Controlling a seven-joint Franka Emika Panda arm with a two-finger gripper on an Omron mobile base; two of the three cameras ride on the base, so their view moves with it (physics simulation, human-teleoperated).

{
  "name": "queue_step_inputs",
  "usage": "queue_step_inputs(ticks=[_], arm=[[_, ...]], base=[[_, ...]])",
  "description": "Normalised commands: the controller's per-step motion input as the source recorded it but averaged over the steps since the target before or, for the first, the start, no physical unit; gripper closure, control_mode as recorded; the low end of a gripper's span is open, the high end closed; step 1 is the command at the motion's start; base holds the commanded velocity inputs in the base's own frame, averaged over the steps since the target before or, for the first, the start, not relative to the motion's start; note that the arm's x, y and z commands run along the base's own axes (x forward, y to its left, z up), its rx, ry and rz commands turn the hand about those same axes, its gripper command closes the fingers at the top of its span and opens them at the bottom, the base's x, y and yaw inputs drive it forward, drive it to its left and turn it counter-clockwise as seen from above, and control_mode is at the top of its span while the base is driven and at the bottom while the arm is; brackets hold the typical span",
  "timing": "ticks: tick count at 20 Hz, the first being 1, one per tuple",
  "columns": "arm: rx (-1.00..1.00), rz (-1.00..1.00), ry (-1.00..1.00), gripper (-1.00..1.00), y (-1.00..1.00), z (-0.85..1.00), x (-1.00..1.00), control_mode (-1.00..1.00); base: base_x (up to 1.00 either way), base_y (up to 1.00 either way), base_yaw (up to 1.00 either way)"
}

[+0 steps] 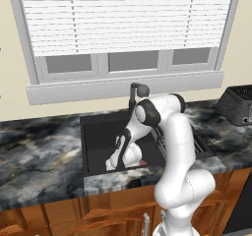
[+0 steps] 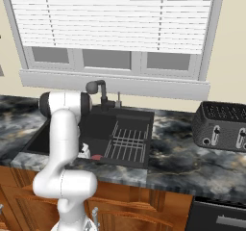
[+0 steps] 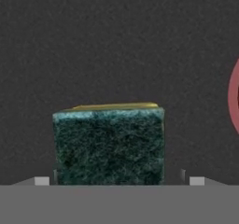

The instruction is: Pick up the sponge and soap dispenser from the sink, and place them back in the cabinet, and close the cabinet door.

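Care matters now: hand (image 3: 115,181), fingers apart astride the green-topped yellow sponge (image 3: 109,143) in the black basin (image 3: 116,41), should close squarely.

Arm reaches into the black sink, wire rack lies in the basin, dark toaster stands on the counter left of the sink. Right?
No: the toaster stands on the counter right of the sink, as the right base view shows. The arm does reach into the sink, and the wire rack lies in the basin.
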Motion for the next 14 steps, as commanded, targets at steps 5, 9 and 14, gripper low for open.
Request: queue_step_inputs(ticks=[5,9,14], arm=[[0.0,0.0,0.0,-1.0,0.0,-0.15,0.0,-1.0],[0.0,0.0,0.0,-1.0,0.01,-0.14,0.0,-1.0],[0.0,0.0,0.0,-1.0,0.0,-0.1,0.0,-1.0]], base=[[0.0,0.0,0.0],[0.0,0.0,0.0],[0.0,0.0,0.0]])
